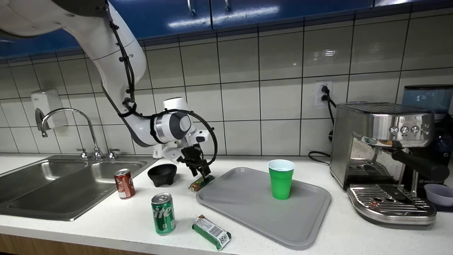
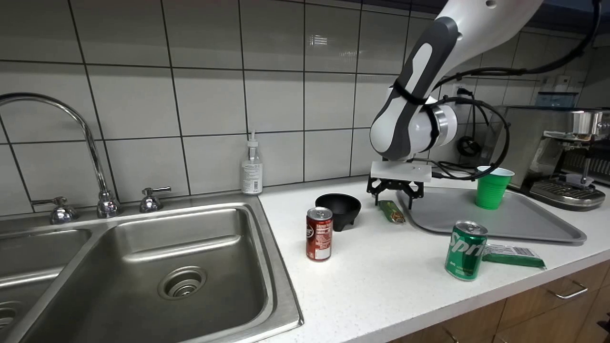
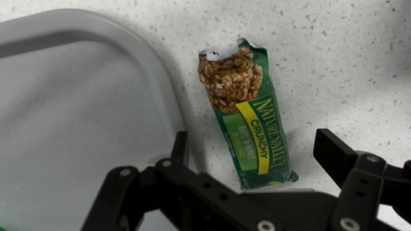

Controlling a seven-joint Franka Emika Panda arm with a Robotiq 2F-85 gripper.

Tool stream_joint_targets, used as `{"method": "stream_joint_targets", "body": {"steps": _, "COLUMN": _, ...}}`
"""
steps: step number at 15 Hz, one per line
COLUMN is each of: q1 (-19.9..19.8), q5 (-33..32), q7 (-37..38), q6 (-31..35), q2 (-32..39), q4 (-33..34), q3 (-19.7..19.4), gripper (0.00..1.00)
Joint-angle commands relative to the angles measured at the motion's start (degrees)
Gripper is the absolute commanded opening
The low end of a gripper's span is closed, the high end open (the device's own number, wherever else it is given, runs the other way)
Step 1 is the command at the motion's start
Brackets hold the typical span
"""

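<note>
A green Nature Valley granola bar [image 3: 250, 128] lies flat on the speckled white counter, its oat picture toward the top of the wrist view. My gripper [image 3: 252, 141] is open over it, one finger on each side, with counter showing between the bar and both fingers. In both exterior views the gripper [image 2: 393, 204] points down close above this bar [image 2: 393, 212]. The left finger [image 3: 180, 147] in the wrist view overlaps the rim of a grey tray [image 3: 157, 73]; whether they touch I cannot tell. A green cup [image 1: 281, 182] stands upright on that tray.
Beside the gripper sits a black bowl [image 1: 162, 175]. A red can [image 1: 124, 184], a green Sprite can [image 1: 163, 214] and another green-wrapped bar [image 1: 212, 232] are nearer the front edge. A steel sink [image 2: 281, 267] and an espresso machine [image 1: 382, 124] flank the area; a pump bottle [image 2: 251, 171] stands behind.
</note>
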Motion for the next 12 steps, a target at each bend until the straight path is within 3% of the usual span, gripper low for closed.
{"method": "stream_joint_targets", "body": {"steps": 1, "q1": -1.8, "q5": 2.2, "q7": -2.6, "q6": -0.8, "q2": 1.8, "q4": 2.9, "q3": 1.6, "gripper": 1.00}}
{"method": "stream_joint_targets", "body": {"steps": 5, "q1": -1.8, "q5": 2.6, "q7": -2.7, "q6": -0.8, "q2": 2.7, "q4": 3.9, "q3": 1.5, "gripper": 0.98}}
{"method": "stream_joint_targets", "body": {"steps": 6, "q1": -1.8, "q5": 2.7, "q7": -2.7, "q6": -0.8, "q2": 2.8, "q4": 4.1, "q3": 1.5, "gripper": 0.74}}
{"method": "stream_joint_targets", "body": {"steps": 8, "q1": -1.8, "q5": 2.9, "q7": -2.8, "q6": -0.8, "q2": 2.9, "q4": 4.1, "q3": 1.5, "gripper": 0.69}}
{"method": "stream_joint_targets", "body": {"steps": 12, "q1": -1.7, "q5": 3.1, "q7": -2.9, "q6": -0.7, "q2": 2.8, "q4": 4.0, "q3": 1.4, "gripper": 0.34}}
